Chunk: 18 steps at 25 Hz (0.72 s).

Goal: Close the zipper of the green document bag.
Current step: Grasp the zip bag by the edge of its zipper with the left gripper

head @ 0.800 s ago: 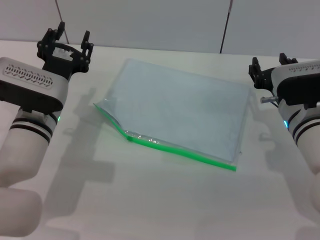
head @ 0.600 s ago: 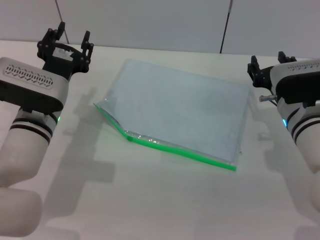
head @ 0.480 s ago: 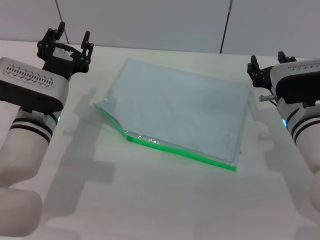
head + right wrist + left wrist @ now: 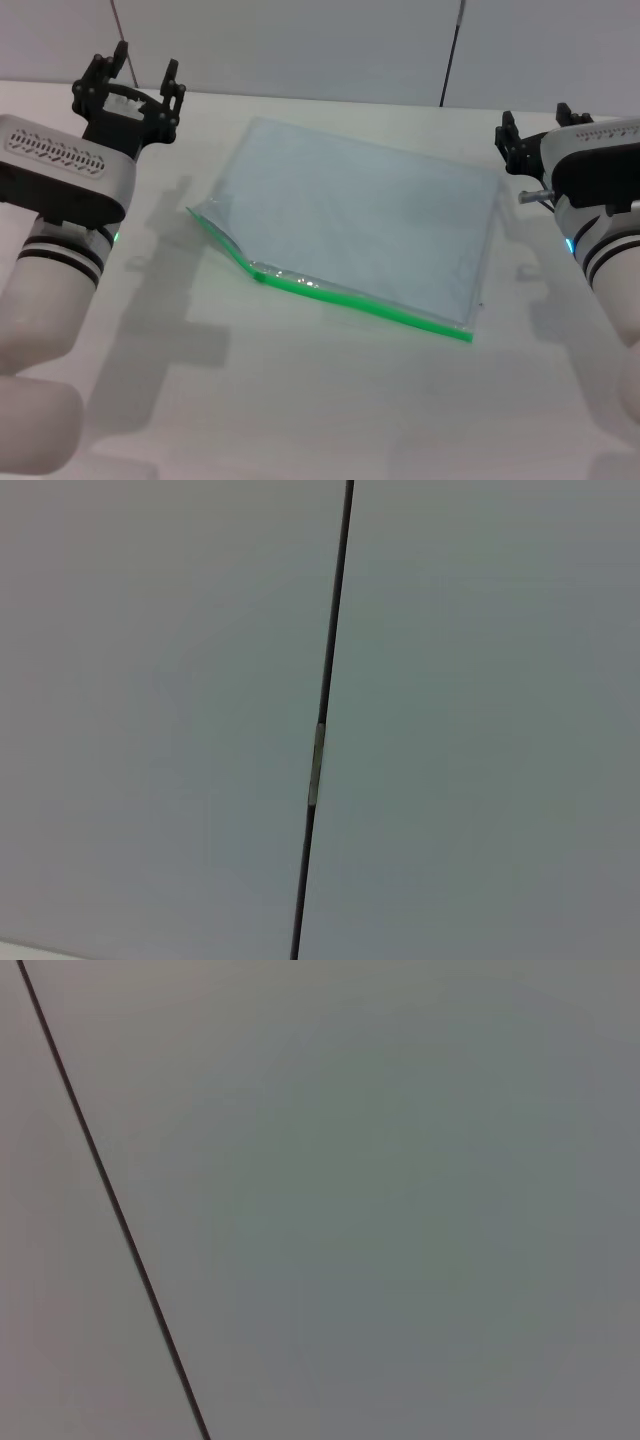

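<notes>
The task is looking hardly begun: the large flat translucent pale blue-green document bag [image 4: 365, 225] is lying on the white bench [image 4: 300, 400] with its mouth gaping at the left end, where the upper sheet is lifting away from the thin bright green zipper [image 4: 340, 295] that is running along the near long edge. The slider is too small for me to find, so I cannot say how much of the strip is already joined; the whole closing stroke is seeming to remain. On the left, the black left claw [image 4: 128, 82] is hovering with its fingers spread apart, beside the bag's far left corner and not touching it. On the right, the black right claw [image 4: 535, 130] is standing open too, just off the bag's far right corner, gripping nothing. Both wrist views are showing only a plain grey wall.
</notes>
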Each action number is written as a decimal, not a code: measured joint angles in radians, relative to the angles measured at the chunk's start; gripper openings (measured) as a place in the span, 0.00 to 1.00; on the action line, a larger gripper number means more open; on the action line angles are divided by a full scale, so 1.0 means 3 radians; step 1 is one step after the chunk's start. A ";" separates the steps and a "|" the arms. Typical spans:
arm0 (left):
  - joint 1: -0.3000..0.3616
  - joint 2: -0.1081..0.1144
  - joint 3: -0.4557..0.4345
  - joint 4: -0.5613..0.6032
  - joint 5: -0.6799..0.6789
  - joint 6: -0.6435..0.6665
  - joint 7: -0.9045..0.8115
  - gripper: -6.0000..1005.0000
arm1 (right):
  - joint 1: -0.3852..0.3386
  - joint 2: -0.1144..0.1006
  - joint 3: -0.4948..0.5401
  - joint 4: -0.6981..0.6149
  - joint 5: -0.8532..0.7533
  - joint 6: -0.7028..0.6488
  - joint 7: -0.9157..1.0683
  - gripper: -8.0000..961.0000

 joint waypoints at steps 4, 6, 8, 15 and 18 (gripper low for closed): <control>0.0013 0.0001 0.0000 0.0000 0.0000 -0.0019 0.0000 0.49 | 0.0000 0.0000 0.0000 0.0009 0.0000 -0.0001 0.0000 0.70; 0.0018 0.0002 0.0000 0.0002 0.0006 -0.0064 0.0003 0.48 | 0.0000 0.0000 0.0000 0.0011 0.0000 -0.0001 0.0000 0.70; 0.0024 0.0001 0.0000 0.0003 0.0038 -0.0098 0.0036 0.48 | 0.0000 0.0000 0.0000 0.0012 0.0000 -0.0005 0.0000 0.70; 0.0206 -0.0002 0.0000 0.0069 0.0174 -0.0418 0.0531 0.46 | -0.0028 -0.0005 0.0000 0.0028 0.0000 -0.0015 0.0000 0.70; 0.0353 0.0000 0.0000 0.0226 0.0221 -0.0657 0.0912 0.45 | -0.0030 -0.0003 0.0000 0.0039 0.0000 -0.0020 0.0000 0.70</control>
